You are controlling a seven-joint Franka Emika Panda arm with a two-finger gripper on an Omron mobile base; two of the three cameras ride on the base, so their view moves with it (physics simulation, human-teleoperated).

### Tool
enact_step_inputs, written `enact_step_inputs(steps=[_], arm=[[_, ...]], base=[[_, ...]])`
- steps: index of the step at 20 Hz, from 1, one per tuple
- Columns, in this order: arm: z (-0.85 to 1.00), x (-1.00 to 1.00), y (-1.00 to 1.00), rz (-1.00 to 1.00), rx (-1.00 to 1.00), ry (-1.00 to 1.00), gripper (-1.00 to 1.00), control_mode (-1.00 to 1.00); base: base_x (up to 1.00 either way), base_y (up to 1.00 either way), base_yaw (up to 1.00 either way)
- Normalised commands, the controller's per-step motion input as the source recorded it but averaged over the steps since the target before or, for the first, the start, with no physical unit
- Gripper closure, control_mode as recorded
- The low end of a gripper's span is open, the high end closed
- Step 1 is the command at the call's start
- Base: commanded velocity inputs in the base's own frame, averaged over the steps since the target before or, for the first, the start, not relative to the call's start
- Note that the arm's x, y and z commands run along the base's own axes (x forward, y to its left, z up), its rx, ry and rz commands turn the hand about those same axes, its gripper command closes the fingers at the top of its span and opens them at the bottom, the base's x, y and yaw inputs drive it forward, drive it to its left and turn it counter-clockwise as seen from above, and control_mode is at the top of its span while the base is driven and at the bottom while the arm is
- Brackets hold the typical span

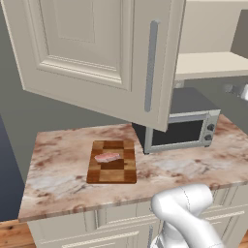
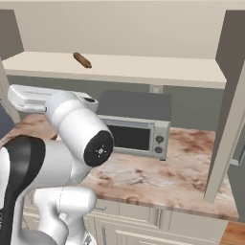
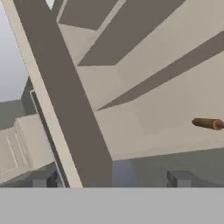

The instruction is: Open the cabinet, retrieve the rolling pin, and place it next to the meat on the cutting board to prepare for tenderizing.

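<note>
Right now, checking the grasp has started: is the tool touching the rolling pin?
Apart. In the hand view the tool stands open at the bottom edge, while the rolling pin lies farther off on the cabinet shelf, bare shelf between them.

Tabletop (image 1: 63,179): carries the cutting board (image 1: 112,164) toward its left and the toaster oven (image 1: 181,127) to the board's right, set further back.
Meat (image 1: 107,157): lies on the cutting board, in its rear half.
Cabinet (image 2: 143,28): hangs above the tabletop, doors swung open; door (image 1: 97,53) overhangs the board.
Rolling pin (image 2: 82,60): lies inside the cabinet, on its shelf (image 2: 158,72), toward the left.
</note>
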Motion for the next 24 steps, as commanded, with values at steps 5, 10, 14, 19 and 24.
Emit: enact_step_inputs(steps=[5,10,14,19,24], arm=[[-0.02,0.34,0.19,0.24,0.03,0.17,-1.0,-1.0],[-0.03,0.04,0.45,0.21,0.0,0.11,-1.0,-1.0],[-0.04,0.06,0.53,0.2,0.0,0.12,-1.0,-1.0],[-0.05,0.19,0.45,0.21,0.0,0.14,-1.0,-1.0],[-0.09,0.36,0.28,0.24,0.03,0.14,-1.0,-1.0]], base=[[0.0,0.0,0.0],[0.0,0.0,0.0],[0.0,0.0,0.0],[0.0,0.0,0.0],[0.0,0.0,0.0]])
